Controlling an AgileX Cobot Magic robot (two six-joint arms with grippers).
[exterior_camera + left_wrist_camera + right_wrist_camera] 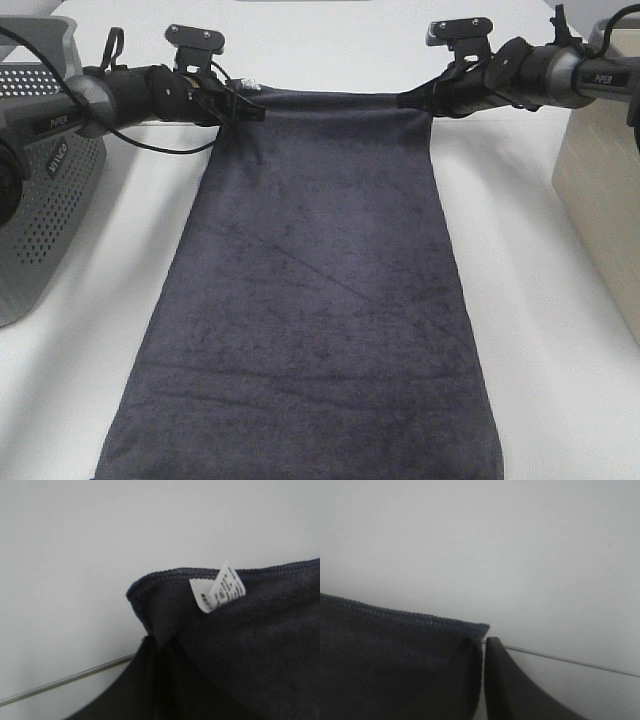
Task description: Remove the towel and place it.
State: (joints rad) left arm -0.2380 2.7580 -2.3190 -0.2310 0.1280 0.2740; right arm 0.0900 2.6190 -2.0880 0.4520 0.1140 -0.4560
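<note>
I held the towel (315, 290) by its two far corners, one in each hand, so that its far hem stretched taut and straight between them. My left hand (243, 104) was pinching the corner that carried the small pale tag (218, 586); in the left wrist view the dark fingers (150, 680) were pressed together on a fold of cloth just beneath the stitched hem, with the tag sticking up beside them. My right hand (414, 98) was pinching the opposite corner; in the right wrist view one dark finger (520, 690) lay close against the cloth at the very end of the hem, with the other finger close beside it.

From that raised edge the towel spread toward the near side of the white counter (540, 300), widening as it came and running out of the high view at the near edge. Its charcoal surface was fuzzy and lay mostly flat, with a few shallow creases across it.

A grey perforated basket (45, 190) stood on the counter beside my left arm, apart from the towel. A beige box (600, 200) stood beside my right arm, also apart from it.
</note>
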